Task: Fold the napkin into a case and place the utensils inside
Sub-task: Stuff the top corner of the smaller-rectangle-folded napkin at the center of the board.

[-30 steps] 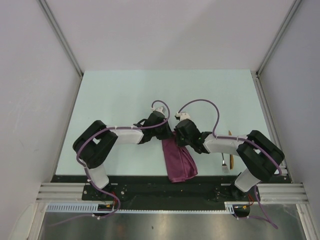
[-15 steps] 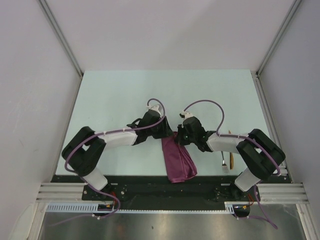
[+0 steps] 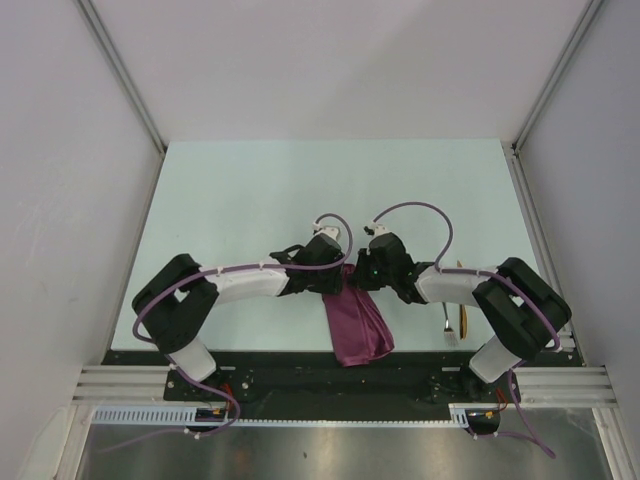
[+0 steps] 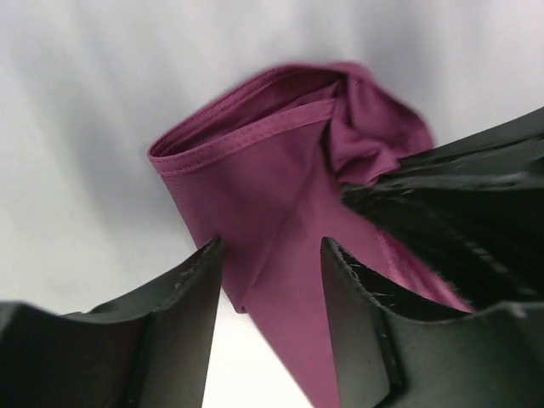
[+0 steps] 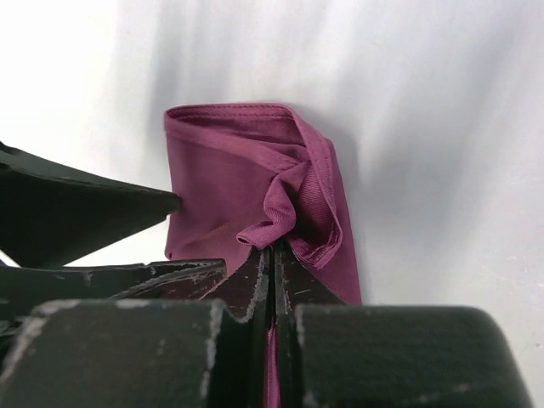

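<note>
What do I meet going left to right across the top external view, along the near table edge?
Left arm's elbow → napkin → silver utensil → golden-yellow utensil → right arm's elbow.

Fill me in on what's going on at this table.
Both arms are working the napkin near the front of the table. The right gripper is shut on a bunched fold of it. The left gripper is open, close against the cloth. The utensils lie by the right arm, not yet inside.
</note>
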Tool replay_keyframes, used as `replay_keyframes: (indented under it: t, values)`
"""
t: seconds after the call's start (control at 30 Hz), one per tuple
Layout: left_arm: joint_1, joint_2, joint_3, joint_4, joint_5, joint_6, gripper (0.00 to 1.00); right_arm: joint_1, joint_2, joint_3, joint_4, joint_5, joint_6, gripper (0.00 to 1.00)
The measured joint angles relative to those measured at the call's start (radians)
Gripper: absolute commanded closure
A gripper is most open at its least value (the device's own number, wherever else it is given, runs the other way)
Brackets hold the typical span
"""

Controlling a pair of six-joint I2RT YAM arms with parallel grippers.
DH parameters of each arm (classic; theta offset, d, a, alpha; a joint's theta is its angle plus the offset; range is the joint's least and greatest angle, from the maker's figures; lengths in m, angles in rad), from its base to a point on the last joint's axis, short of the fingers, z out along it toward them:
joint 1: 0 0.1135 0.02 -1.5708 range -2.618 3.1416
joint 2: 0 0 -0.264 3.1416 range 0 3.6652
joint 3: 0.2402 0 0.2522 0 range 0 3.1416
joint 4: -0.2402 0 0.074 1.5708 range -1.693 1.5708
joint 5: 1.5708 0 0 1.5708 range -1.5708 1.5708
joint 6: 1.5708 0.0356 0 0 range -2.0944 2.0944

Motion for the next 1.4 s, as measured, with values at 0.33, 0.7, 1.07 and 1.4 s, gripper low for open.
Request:
replay_keyframes:
  t: [0.33,0.7,1.07,1.4]
  values:
    - [-0.01,0.032,0.002,-0.024,-0.068,0.022,0.62,-0.035,-0.005,-0.008,-0.009,-0.056,0.116,1.0]
    - [-0.01,0.035,0.003,-0.003,-0.084,0.028,0.92,-0.034,-0.023,-0.007,-0.018,-0.107,0.191,1.0]
    - [-0.01,0.034,0.001,0.04,-0.042,0.008,0.99,-0.027,-0.026,0.033,-0.114,-0.09,0.255,1.0]
    - [-0.01,0.026,-0.014,0.068,-0.013,-0.021,1.0,-0.005,-0.027,0.062,-0.199,-0.064,0.48,1.0]
